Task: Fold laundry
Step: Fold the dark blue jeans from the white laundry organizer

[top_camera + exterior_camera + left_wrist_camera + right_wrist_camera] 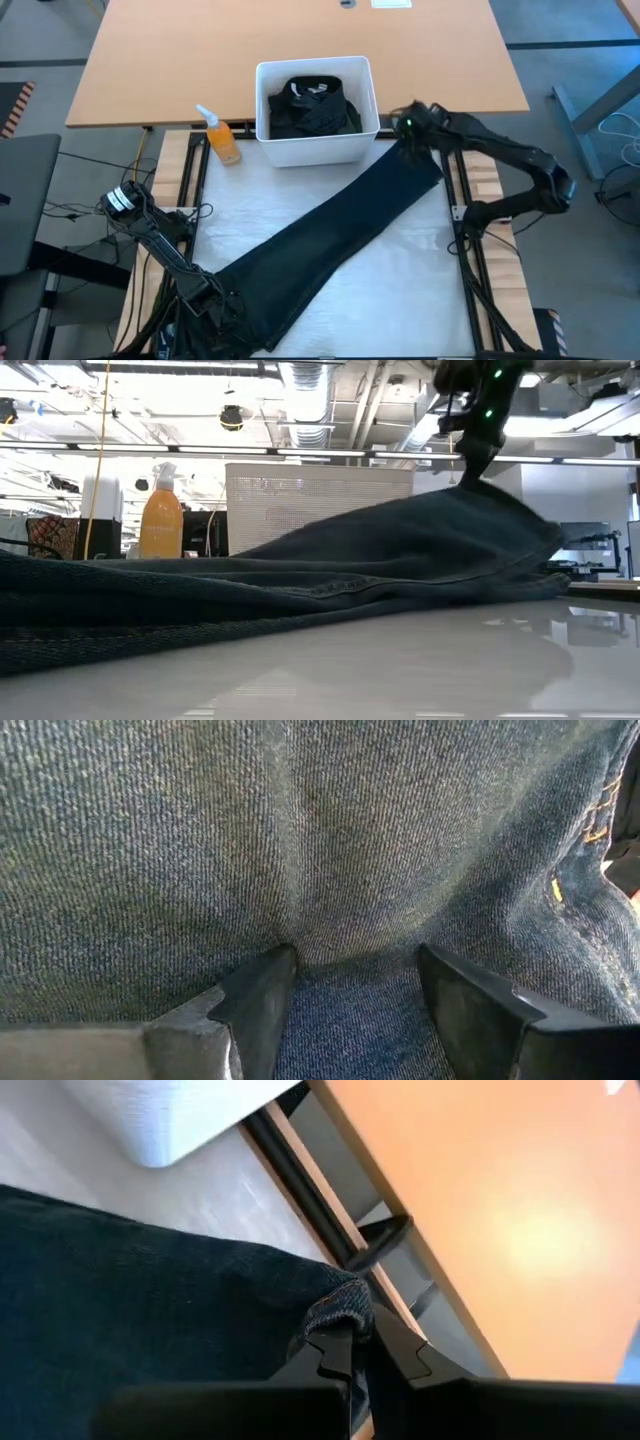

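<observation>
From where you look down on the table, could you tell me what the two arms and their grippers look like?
Both arms are dark and jointed. The left arm has a white band near its base and black cables beside it. The right arm shows small green lights near the right gripper. The left gripper has dark, wedge-shaped fingers.

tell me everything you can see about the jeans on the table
The jeans are dark blue denim with a visible twill weave and orange stitching. They lie stretched in a long diagonal band across the white table, from the near left corner to the far right, beside the bin. The right gripper is shut on the far hem, lifting it high. The left gripper is at the near end, its fingers apart and pressed into the cloth.
</observation>
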Motion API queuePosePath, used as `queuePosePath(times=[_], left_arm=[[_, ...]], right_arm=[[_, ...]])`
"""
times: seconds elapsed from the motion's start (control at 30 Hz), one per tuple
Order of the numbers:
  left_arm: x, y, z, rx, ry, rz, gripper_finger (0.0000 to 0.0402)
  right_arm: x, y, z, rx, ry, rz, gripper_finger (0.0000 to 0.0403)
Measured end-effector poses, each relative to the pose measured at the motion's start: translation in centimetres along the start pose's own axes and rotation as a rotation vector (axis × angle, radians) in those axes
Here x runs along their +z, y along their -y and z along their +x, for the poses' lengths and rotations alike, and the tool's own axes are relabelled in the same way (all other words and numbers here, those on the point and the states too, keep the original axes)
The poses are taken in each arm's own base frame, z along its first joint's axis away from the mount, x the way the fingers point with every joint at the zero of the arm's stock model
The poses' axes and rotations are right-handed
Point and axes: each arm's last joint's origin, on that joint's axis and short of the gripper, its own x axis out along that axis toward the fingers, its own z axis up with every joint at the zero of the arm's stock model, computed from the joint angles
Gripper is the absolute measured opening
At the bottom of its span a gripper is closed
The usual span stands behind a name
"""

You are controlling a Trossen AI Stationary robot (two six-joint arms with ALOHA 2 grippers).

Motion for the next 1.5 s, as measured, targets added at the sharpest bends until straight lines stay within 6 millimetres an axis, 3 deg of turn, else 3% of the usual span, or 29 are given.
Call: queuePosePath(times=[0.2, 0.47, 0.6, 0.87, 1.03, 1.17, 1.5], left_arm=[[0.2, 0.6, -0.3, -0.003, 0.034, 0.031, 0.0217], [0.3, 0.7, -0.4, -0.003, 0.050, 0.029, 0.0217], [0.3, 0.7, -0.4, -0.005, 0.049, 0.024, 0.0217], [0.3, 0.7, -0.4, -0.004, 0.044, 0.035, 0.0217], [0.6, 0.6, -0.5, -0.007, 0.042, 0.024, 0.0217], [0.6, 0.6, -0.5, -0.003, 0.052, 0.033, 0.0217], [0.7, 0.6, -0.5, 0.007, 0.080, 0.085, 0.0217]], right_arm=[[0.6, 0.8, 4.6, -0.006, -0.127, 0.011, 0.0035], [0.0, 1.5, 9.4, -0.045, -0.310, 0.014, 0.0151], [-0.4, 2.6, 9.1, -0.053, -0.320, 0.015, 0.0197], [0.2, 7.1, 4.2, -0.173, -0.133, 0.172, 0.0207], [-1.1, 7.3, 2.6, 0.043, -0.105, 0.389, 0.0206], [-2.5, 6.6, 3.2, 0.243, -0.130, 0.422, 0.0206], [-4.6, 3.6, 8.3, 0.302, -0.232, 0.410, 0.0240]])
